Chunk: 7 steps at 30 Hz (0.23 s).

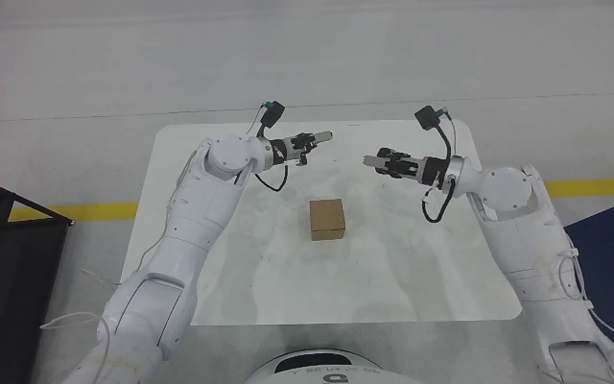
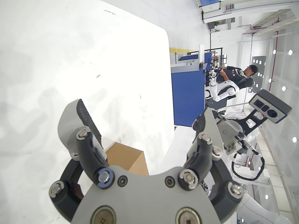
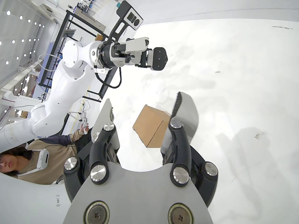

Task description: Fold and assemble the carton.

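carton (image 1: 327, 219): brown cardboard, folded into a closed box (flaps shut)
pose: upright, flat on my table's middle

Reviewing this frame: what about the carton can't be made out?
- Underside of the carton: on the table, bottom flaps unknown.
- Left wrist view: carton partly behind the left gripper.
- Right wrist view: one carton corner behind a jaw of the right gripper.
- Top seam: too small in top view.
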{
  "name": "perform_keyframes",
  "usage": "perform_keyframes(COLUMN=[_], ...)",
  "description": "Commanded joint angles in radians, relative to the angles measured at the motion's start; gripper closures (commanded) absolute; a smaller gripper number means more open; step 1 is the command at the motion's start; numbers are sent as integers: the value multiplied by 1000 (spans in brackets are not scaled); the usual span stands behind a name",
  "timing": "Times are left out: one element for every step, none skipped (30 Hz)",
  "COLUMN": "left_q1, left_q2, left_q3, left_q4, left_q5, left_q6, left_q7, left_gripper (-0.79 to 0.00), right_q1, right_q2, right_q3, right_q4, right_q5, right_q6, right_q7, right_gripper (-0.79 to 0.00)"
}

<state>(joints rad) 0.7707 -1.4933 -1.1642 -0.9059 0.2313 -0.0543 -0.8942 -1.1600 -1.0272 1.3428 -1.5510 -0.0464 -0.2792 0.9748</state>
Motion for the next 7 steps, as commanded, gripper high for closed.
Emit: perform_keyframes(left_q1=[0,0,0,0,0,0,0], left_q2=[0,0,0,0,0,0,0], left_q3=[0,0,0,0,0,0,0], left_q4=[0,0,0,0,0,0,0], left_q5=[0,0,0,0,0,0,0], left_q6=[0,0,0,0,0,0,0], left_q7=[0,0,0,0,0,0,0], left_gripper=[-785,-785,-784,-785,-785,-784,-784], right_q1=[0,0,0,0,0,0,0], right_q2=[0,0,0,0,0,0,0], right_q3=[0,0,0,0,0,0,0], right_q4=[0,0,0,0,0,0,0], right_q5=[0,0,0,0,0,0,0], right_q6=[0,0,0,0,0,0,0], right_q7=[0,0,0,0,0,0,0], right_gripper=[-601,-636,-685,-716,-735,-757,-769])
